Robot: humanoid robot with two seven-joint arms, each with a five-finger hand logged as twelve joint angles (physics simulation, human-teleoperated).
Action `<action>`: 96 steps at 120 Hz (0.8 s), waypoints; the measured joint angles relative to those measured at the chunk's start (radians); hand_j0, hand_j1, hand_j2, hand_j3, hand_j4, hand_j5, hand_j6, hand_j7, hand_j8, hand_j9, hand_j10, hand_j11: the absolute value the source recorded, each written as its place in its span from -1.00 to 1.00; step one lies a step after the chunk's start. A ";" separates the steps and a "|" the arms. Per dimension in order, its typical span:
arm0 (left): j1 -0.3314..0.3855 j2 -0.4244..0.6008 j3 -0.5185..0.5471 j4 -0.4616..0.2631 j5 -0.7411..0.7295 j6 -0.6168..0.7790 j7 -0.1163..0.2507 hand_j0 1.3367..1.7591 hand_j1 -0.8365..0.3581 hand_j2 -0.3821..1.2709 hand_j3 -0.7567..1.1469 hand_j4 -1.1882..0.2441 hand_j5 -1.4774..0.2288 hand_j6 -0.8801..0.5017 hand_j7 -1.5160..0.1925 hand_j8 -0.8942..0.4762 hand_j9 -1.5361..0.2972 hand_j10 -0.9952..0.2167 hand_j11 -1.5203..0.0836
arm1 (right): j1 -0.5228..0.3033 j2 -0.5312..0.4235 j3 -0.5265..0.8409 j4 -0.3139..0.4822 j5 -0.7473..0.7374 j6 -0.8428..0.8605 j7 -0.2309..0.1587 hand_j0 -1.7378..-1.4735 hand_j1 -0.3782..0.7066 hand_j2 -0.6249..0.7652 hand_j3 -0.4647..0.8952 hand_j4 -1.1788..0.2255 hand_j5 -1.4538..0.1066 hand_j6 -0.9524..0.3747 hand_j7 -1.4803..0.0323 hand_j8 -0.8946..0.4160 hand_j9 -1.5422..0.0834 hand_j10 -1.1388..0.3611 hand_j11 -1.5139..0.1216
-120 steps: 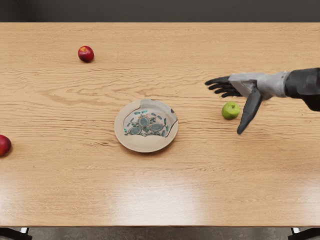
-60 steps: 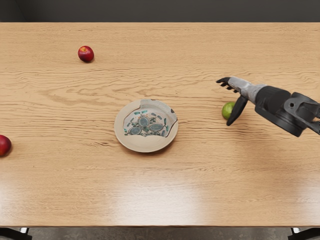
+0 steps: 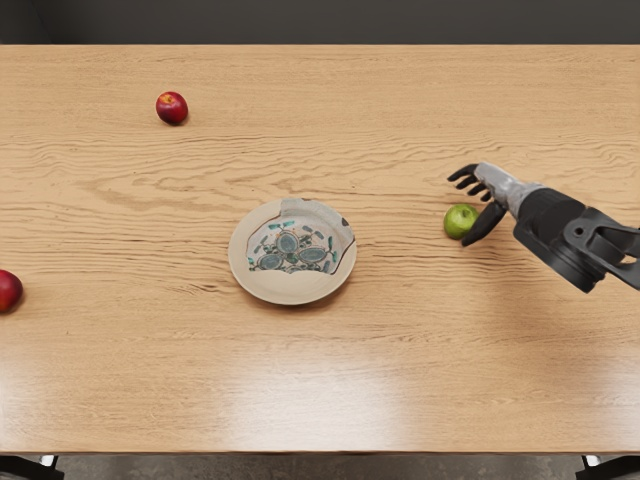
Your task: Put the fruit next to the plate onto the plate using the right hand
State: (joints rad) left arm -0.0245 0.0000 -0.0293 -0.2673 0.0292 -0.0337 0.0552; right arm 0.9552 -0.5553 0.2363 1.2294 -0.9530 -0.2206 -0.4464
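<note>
Your right robot hand (image 3: 489, 193) comes in from the right edge of the table (image 3: 400, 380) and sits just beside the green apple (image 3: 459, 220), on the apple's right. The hand is open and holds nothing. Its dark fingers (image 3: 466, 178) are spread and point left, passing behind the top of the apple. The thumb (image 3: 484, 224) slants down along the apple's right side. You cannot tell from this view whether the thumb touches the fruit or only stands right against it.

The green apple rests on the bare wood to the right of the plate (image 3: 250, 277), near it but clearly apart. The plate lies around the middle of the table, pale with a blue-green pattern in its centre, and nothing lies on it.

A red apple (image 3: 172, 107) lies well away toward the far left of the table. A second red fruit (image 3: 7, 290) shows at the left edge of the picture, partly cut off.
</note>
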 joint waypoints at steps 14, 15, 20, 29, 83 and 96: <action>0.000 0.000 0.000 0.000 0.000 0.000 0.000 0.52 0.98 -0.54 -0.21 0.66 0.73 0.27 0.77 0.31 0.68 0.64 0.90 | -0.013 0.001 0.000 0.000 0.002 -0.016 0.000 -0.40 -0.19 -0.20 -0.32 0.19 0.29 -0.09 0.37 -0.16 0.35 0.06 0.31; 0.000 0.000 0.000 0.000 0.000 0.000 0.000 0.52 0.98 -0.54 -0.21 0.66 0.73 0.27 0.77 0.31 0.68 0.64 0.90 | -0.013 0.001 0.000 0.000 0.002 -0.017 0.000 -0.40 -0.19 -0.20 -0.32 0.19 0.29 -0.09 0.37 -0.16 0.35 0.06 0.30; 0.000 0.000 0.000 0.000 0.000 0.000 0.000 0.52 0.98 -0.54 -0.21 0.66 0.73 0.27 0.77 0.31 0.68 0.64 0.90 | -0.015 0.000 -0.001 0.001 0.001 -0.019 0.000 -0.40 -0.17 -0.20 -0.32 0.17 0.27 -0.10 0.35 -0.18 0.33 0.04 0.29; 0.000 0.000 0.000 0.000 0.000 0.000 0.000 0.52 0.98 -0.54 -0.21 0.66 0.73 0.27 0.77 0.31 0.68 0.64 0.90 | -0.019 0.001 0.000 0.002 0.001 -0.021 0.000 -0.40 -0.13 -0.20 -0.32 0.15 0.25 -0.13 0.32 -0.20 0.31 0.02 0.26; 0.000 0.000 0.000 0.000 0.000 0.000 0.000 0.52 0.98 -0.54 -0.21 0.66 0.73 0.27 0.77 0.31 0.68 0.64 0.90 | -0.019 0.005 0.006 0.032 0.006 -0.008 -0.003 -0.39 0.09 -0.15 -0.32 -0.01 0.05 -0.30 0.12 -0.33 0.12 -0.13 0.08; 0.000 0.000 0.000 0.000 0.000 0.000 0.000 0.52 0.98 -0.54 -0.21 0.66 0.73 0.27 0.77 0.31 0.68 0.64 0.90 | -0.016 0.000 0.010 0.048 0.009 -0.006 -0.003 -0.39 0.11 -0.06 -0.32 -0.06 0.00 -0.32 0.07 -0.32 0.07 -0.17 0.03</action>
State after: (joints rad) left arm -0.0245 0.0000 -0.0293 -0.2677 0.0292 -0.0337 0.0552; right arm 0.9394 -0.5553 0.2458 1.2776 -0.9444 -0.2264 -0.4494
